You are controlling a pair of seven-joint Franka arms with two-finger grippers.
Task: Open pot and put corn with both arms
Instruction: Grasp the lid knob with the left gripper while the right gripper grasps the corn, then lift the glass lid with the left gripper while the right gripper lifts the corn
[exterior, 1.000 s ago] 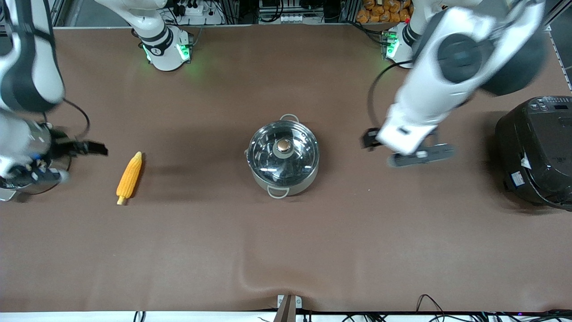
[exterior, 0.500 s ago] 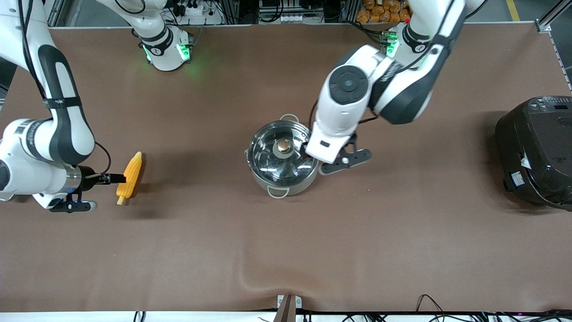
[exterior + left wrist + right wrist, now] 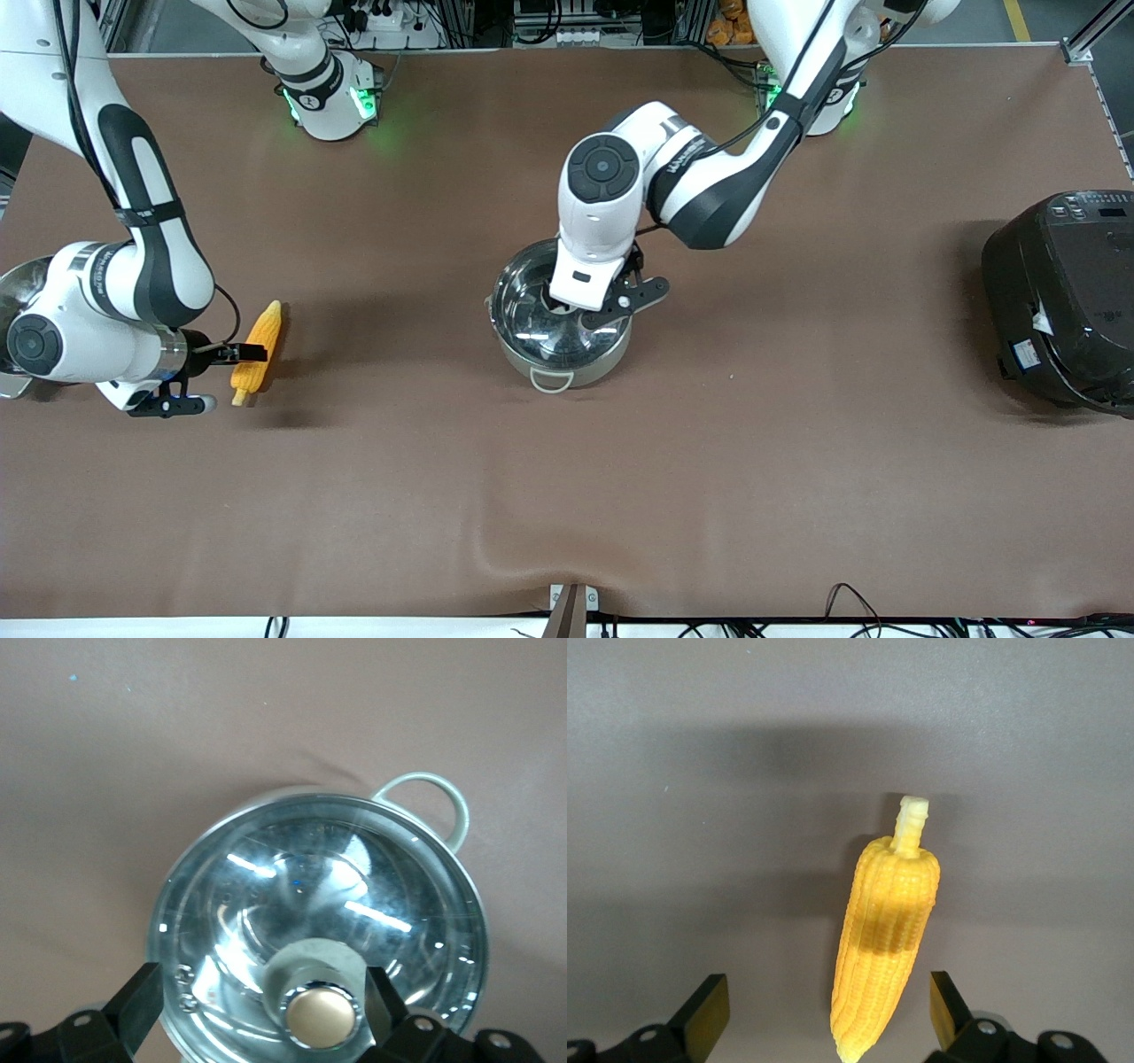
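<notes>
The steel pot (image 3: 532, 323) stands mid-table with its glass lid (image 3: 292, 895) on. My left gripper (image 3: 567, 307) hangs open right over the lid. In the left wrist view the left gripper (image 3: 260, 1005) has the copper-coloured knob (image 3: 321, 1017) between its fingers, closer to one of them, and touches nothing. The yellow corn (image 3: 264, 326) lies on the cloth toward the right arm's end. My right gripper (image 3: 252, 354) is open low over its middle. In the right wrist view the right gripper (image 3: 827, 1008) straddles the tapered end of the corn (image 3: 890, 921), apart from it.
A big black rice cooker (image 3: 1063, 301) stands at the left arm's end of the table. Part of a steel vessel (image 3: 12, 288) shows at the right arm's end, mostly hidden by that arm. The brown cloth has a raised fold (image 3: 496, 549) near the front edge.
The left arm has swung from near the rice cooker to over the pot's lid. The right arm has come down to the corn. Both grippers stay open.
</notes>
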